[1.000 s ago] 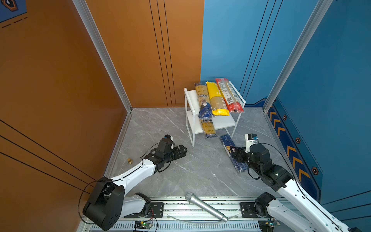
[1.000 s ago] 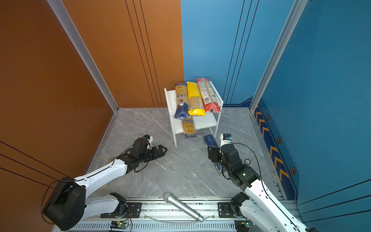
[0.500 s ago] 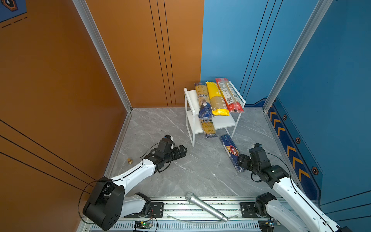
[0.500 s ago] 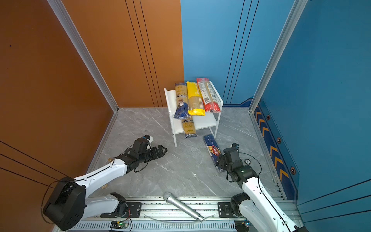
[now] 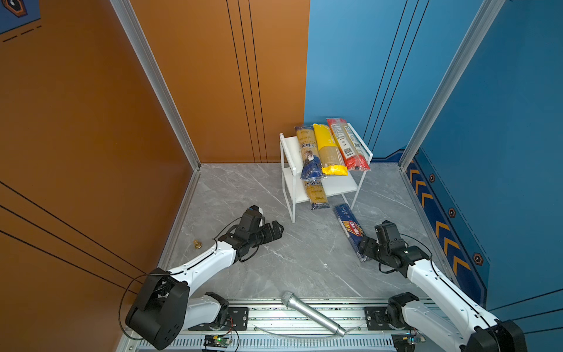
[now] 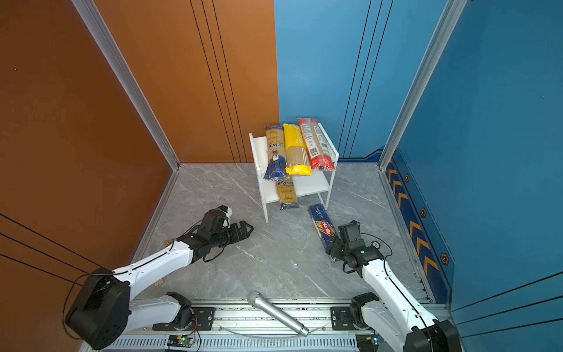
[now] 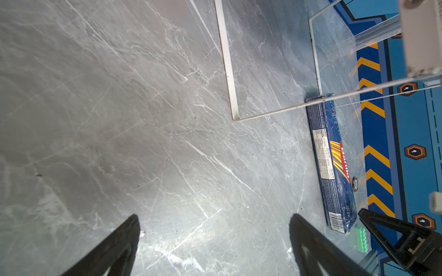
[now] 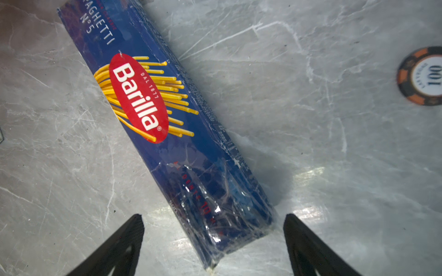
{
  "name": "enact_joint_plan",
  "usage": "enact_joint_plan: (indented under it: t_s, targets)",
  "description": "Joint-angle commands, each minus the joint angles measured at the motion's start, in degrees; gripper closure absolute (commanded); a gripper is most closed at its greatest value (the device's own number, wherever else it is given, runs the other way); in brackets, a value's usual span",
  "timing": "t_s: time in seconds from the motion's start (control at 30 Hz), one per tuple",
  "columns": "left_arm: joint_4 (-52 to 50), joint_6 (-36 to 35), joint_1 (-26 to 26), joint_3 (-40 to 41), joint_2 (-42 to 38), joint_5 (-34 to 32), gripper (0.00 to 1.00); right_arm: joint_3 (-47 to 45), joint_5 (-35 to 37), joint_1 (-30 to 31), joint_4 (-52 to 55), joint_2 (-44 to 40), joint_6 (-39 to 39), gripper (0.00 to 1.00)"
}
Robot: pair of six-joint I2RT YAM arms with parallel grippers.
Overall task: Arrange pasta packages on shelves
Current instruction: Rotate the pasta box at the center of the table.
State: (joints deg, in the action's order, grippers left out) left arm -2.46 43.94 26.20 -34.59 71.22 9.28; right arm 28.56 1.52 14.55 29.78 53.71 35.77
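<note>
Barilla package point(image 5: 350, 228) flat on floor point(image 5: 274, 268) just beside shelves point(image 5: 341, 184), long axis running obliquely away from right gripper point(image 8: 212, 215); its jaws spread wide astride the near end, holding nothing; left gripper point(image 5: 274, 229) open, empty, well apart.

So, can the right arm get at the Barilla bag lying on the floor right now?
Probably yes: the right fingers stand open astride the near end of the Barilla bag, which lies flat on the floor, and nothing covers it.
</note>
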Motion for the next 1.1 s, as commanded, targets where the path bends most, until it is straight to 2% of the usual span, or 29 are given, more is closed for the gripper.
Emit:
enact_joint_plan:
  t_s: [0.0, 0.4, 0.53, 0.63, 0.87, 1.07]
  targets:
    - [-1.4, -0.8, 0.3, -1.0, -0.4, -0.7, 0.02, -1.0, -1.6, -0.8, -2.4, 1.5, -1.6, 0.1]
    - [-3.7, -0.9, 1.4, -1.7, -1.3, -2.1, 0.02, -1.6, -5.1, -1.8, -6.7, 7.3, -3.9, 0.09]
    - [-4.3, -1.0, 1.4, -1.6, -2.0, -2.8, 0.02, -2.3, -6.6, -1.2, -9.1, 9.7, -4.5, 0.05]
    - [-4.6, -1.1, 1.5, -1.9, -2.0, -2.9, 0.02, -2.1, -7.4, -0.4, -10.1, 11.8, -5.1, 0.05]
    - [-4.6, -2.2, 1.4, -3.3, -0.2, -3.0, 0.02, -0.5, -6.2, 4.6, -10.5, 15.4, -4.7, 0.07]
    - [-3.4, -2.5, 1.3, -3.9, 2.4, -1.7, 0.02, 0.3, -3.7, 12.4, -13.3, 17.4, -3.5, 0.1]
